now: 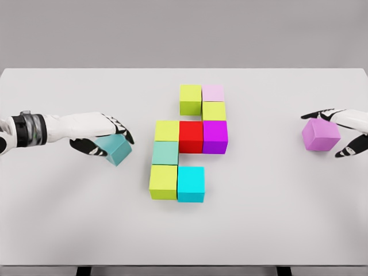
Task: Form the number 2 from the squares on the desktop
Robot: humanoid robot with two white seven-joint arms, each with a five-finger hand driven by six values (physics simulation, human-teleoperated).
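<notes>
Squares: nine are joined in a stepped group (188, 142) at the middle of the table (57, 230).
Left robot hand (106, 141): closed around a teal cube (118, 150).
Right robot hand (339, 133): open around a violet cube (320, 135).

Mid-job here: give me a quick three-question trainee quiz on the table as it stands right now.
1. True or false: the left hand holds a teal cube.
2. Which cube is the right hand open around? A) red B) pink-purple C) cyan
3. Fill in: the red cube sits between a yellow-green cube and a ____ cube.

Key: 1 true; 2 B, the pink-purple cube; 3 purple, the purple cube.
</notes>
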